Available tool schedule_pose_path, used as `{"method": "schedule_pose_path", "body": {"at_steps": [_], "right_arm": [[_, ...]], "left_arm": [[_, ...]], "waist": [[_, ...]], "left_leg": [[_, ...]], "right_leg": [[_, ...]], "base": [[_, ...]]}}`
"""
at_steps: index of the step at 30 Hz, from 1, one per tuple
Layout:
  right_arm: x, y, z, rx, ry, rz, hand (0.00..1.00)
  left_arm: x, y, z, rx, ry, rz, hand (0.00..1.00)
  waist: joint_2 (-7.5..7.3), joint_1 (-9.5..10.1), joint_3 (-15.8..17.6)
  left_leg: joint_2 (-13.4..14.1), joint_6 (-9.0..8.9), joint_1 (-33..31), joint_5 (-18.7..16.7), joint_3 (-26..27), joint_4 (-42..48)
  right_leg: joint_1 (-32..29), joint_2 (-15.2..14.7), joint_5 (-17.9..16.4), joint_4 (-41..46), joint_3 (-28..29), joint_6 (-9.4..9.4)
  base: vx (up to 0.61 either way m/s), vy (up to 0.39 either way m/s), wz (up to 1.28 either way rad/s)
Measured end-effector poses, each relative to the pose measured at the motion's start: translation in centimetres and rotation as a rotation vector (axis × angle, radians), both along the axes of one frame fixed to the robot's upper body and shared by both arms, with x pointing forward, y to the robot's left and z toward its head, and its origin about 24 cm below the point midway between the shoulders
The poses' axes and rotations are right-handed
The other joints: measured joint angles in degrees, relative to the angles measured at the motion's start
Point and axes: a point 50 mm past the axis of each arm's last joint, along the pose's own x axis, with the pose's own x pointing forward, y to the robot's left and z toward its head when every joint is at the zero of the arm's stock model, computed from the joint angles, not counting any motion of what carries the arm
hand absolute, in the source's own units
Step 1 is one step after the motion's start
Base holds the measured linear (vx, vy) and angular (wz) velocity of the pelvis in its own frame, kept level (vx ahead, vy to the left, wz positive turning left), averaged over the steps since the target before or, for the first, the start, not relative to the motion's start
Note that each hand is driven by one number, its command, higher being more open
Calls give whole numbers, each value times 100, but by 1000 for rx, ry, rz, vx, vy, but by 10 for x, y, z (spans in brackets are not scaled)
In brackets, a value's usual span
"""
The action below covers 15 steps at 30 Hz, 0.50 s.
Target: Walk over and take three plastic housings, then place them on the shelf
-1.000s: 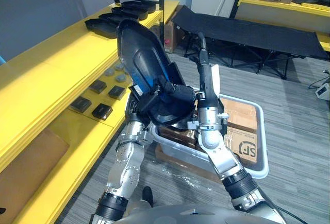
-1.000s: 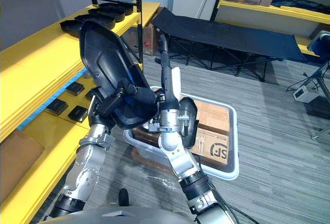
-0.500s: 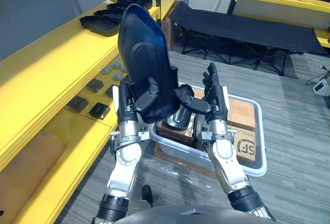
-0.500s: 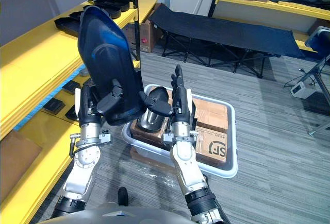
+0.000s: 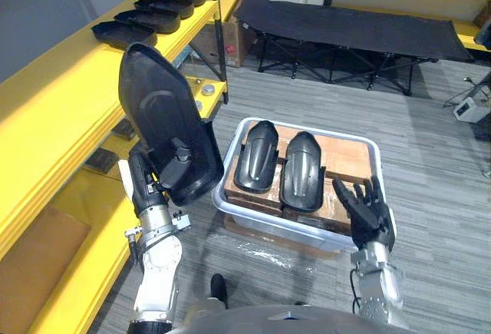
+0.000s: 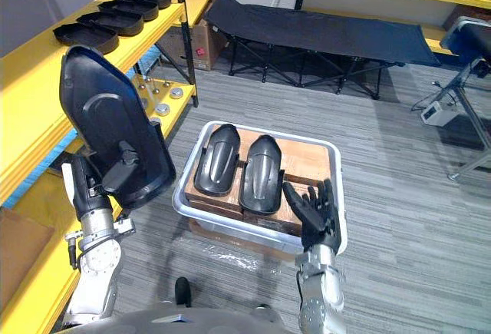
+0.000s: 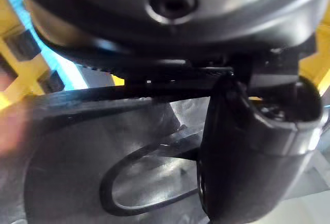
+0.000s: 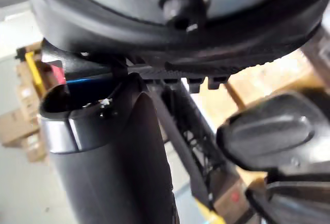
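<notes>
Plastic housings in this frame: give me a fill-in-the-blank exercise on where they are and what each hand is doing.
1. The left hand grips one black plastic housing, held ___ beside the yellow shelf.
2. In the white bin, ___ more housings lie side by side on cardboard boxes.
3. The right hand, fingers spread at the bin's near corner, holds ___.

Missing words: upright; two; nothing.

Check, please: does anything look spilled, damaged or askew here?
Nothing spilled or damaged. Only the plastic housing in the left hand stands on end, tilted; two housings lie flat in the bin, right hand open near its rim.
</notes>
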Motion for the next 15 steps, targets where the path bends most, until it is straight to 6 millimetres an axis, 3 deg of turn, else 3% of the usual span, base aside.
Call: {"method": "schedule_pose_path", "body": {"at_steps": [3, 5, 9, 15], "right_arm": [[-22, -9, -11, -41, 101, -52, 100], [-26, -9, -13, -88, 138, -51, 100], [-20, -5, -12, -93, 136, -38, 100], [1, 18, -7, -133, 111, 78, 100]], "left_arm": [[-2, 0, 0, -126, -45, -34, 0], [-5, 1, 0, -174, -72, -45, 0], [-8, 2, 5, -190, -111, -49, 0], [-16, 8, 35, -172, -238, -22, 0]], "waist": [[2, -1, 0], [6, -3, -2], [6, 36, -3], [33, 129, -18]], "left_leg": [[-1, -2, 0, -3, 2, 0], [0, -9, 1, -9, -3, 0], [-1, -7, 0, -11, -34, 1], [-43, -9, -135, 46, -320, 2]], "right_leg": [[0, -1, 0, 1, 2, 0], [0, 0, -1, 2, 0, -1], [7, 5, -23, 2, -16, -38], [28, -1, -27, -9, -284, -39]], "base": [[1, 1, -1], [0, 0, 0], [-18, 6, 2], [-2, 2, 21]]}}
